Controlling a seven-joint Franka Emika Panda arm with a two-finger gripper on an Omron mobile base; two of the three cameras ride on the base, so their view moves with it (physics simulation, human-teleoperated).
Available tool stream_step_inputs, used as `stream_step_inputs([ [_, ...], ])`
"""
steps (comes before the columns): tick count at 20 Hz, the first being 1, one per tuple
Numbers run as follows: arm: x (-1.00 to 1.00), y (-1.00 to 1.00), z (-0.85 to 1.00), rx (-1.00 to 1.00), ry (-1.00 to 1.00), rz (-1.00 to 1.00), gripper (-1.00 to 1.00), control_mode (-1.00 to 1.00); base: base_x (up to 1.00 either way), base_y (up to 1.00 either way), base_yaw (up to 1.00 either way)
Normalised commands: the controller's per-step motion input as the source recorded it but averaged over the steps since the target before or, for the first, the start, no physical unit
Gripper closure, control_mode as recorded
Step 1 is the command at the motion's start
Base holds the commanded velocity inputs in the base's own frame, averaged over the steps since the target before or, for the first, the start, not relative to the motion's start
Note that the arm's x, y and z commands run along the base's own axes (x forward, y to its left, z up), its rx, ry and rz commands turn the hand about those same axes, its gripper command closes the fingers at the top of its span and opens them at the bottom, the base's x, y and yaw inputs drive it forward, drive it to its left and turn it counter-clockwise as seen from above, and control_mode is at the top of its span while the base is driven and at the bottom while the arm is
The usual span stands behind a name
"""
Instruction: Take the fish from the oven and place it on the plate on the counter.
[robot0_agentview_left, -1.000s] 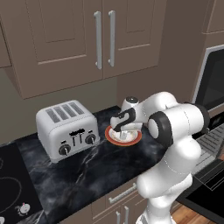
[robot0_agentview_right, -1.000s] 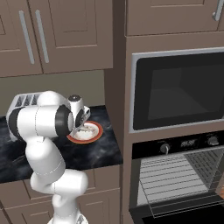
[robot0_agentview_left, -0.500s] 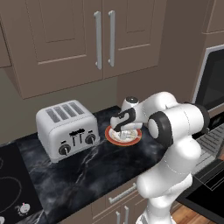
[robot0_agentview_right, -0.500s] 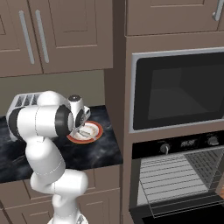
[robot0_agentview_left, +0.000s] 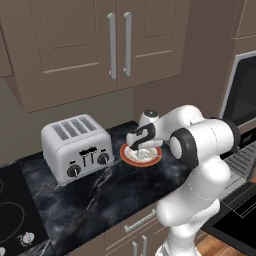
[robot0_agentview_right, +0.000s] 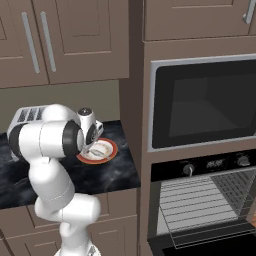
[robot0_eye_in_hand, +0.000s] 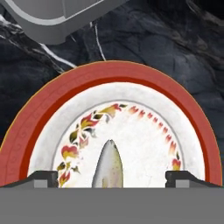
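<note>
Left base view. We find the hand (robot0_agentview_left: 141, 148) low over the plate (robot0_agentview_left: 128, 156), right of frame centre, on the counter (robot0_agentview_left: 95, 200). The arm's wrist covers most of the plate's white middle; from here we cannot tell how the jaws stand, nor pick out the fish. A silver toaster (robot0_agentview_left: 77, 148) stands just left of the plate, apart from it. The oven's open door shows as a dark slab at the lower right edge.

Right base view. The plate (robot0_agentview_right: 111, 153) sits left of centre, near the counter's (robot0_agentview_right: 105, 177) right end, with the hand (robot0_agentview_right: 93, 145) down at its left side. A pale sliver on the white centre looks like the fish (robot0_agentview_right: 100, 149), too small to be sure. The oven (robot0_agentview_right: 205, 200) fills the lower right with its door dropped and the grey wire racks bare as far as we can see; the black microwave (robot0_agentview_right: 200, 102) sits above it.

Hand view. Clearest evidence. The fish (robot0_eye_in_hand: 108, 166) lies on the plate's white centre, its pointed end toward the top of the frame, inside the orange-red rim (robot0_eye_in_hand: 109, 72). The two dark fingertips (robot0_eye_in_hand: 43, 178) stand far apart at the lower left and lower right, well clear of the fish: the hand is released and holds nothing.

Judgement: fish out of the oven and resting on the plate, so the placing looks done. What we think remains is lifting the hand clear without nudging the fish.
</note>
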Motion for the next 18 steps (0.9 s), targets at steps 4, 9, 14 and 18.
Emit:
stream_step_inputs([
  [4, -0.35, -0.01, 0.64, 0.00, -0.03, -0.08, -1.00, -1.00, 0.00, 0.00, 0.00],
  [9, -0.50, -0.37, 0.75, 0.01, -0.07, -0.14, -1.00, -1.00, 0.00, 0.00, 0.00],
  [14, -0.77, -0.41, 0.73, 0.03, -0.01, -0.19, -1.00, -1.00, 0.00, 0.00, 0.00],
  [18, -0.82, -0.32, 0.91, 0.00, 0.00, -0.20, -1.00, -1.00, 0.00, 0.00, 0.00],
])
